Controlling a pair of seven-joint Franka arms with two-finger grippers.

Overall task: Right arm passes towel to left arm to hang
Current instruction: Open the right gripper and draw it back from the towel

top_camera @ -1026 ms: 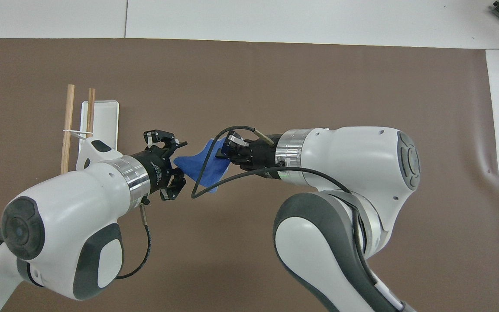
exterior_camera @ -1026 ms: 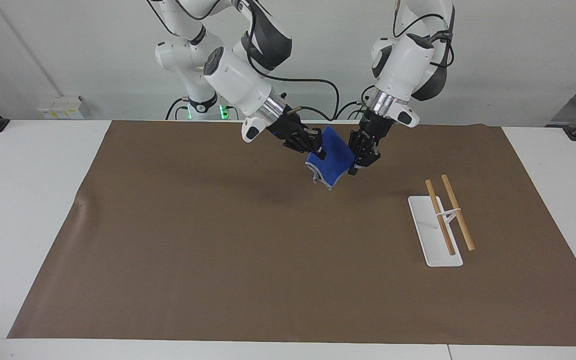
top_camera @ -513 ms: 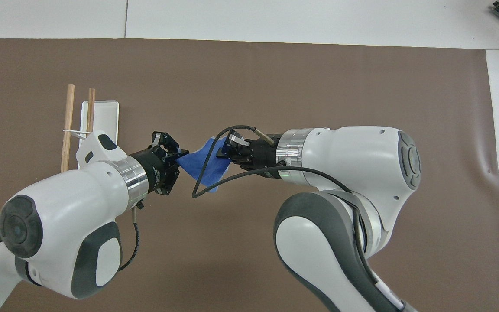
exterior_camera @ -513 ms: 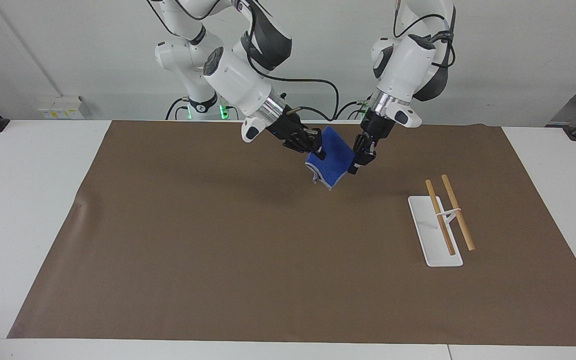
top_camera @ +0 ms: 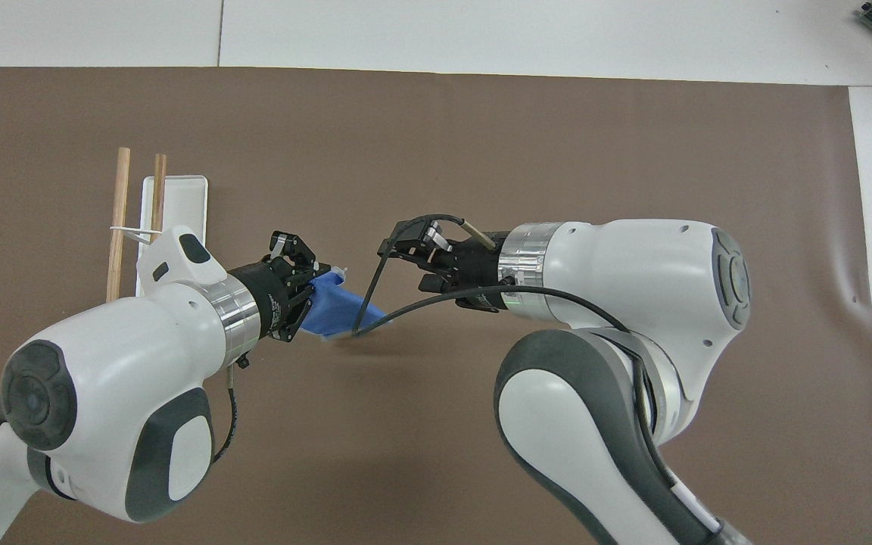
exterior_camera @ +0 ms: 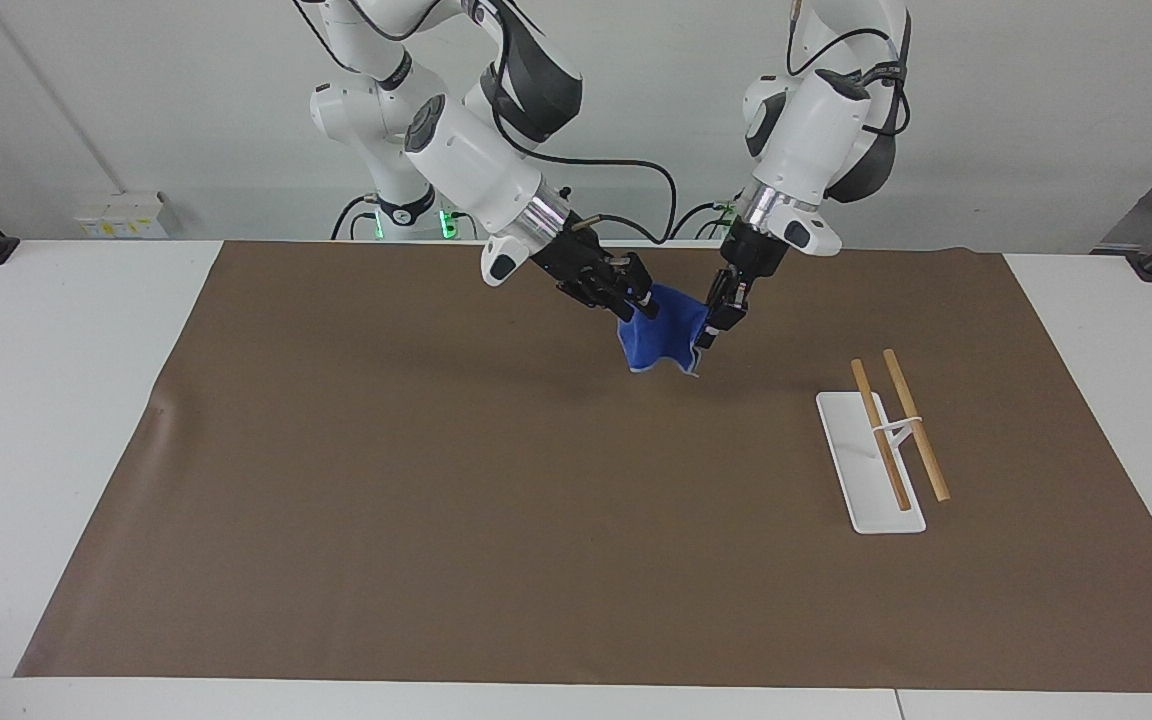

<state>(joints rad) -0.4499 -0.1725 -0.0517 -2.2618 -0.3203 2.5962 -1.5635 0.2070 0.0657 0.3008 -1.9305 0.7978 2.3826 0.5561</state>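
Blue terry towel (exterior_camera: 658, 335), one, with pale hem: hanging in the air at upper centre of the facing frame, over the brown table mat (exterior_camera: 436, 480), drooping in loose folds. Left gripper (exterior_camera: 711, 325), entering from upper right of that frame: fingertips pinching together on the towel's upper corner, carrying its weight. Right gripper (exterior_camera: 636, 297), entering from upper left: fingers standing spread, sitting just beside the towel's other upper edge; whether a fingertip is touching the cloth is hard to say there, though the overhead frame is showing the right gripper (top_camera: 404, 261) apart from the towel (top_camera: 334, 312), which is trailing from the left gripper (top_camera: 313, 281). White rack (exterior_camera: 868, 462) with two wooden rods (exterior_camera: 914, 425): standing on the mat at centre right of the facing frame, well apart from the towel, toward the left arm's end of the table.
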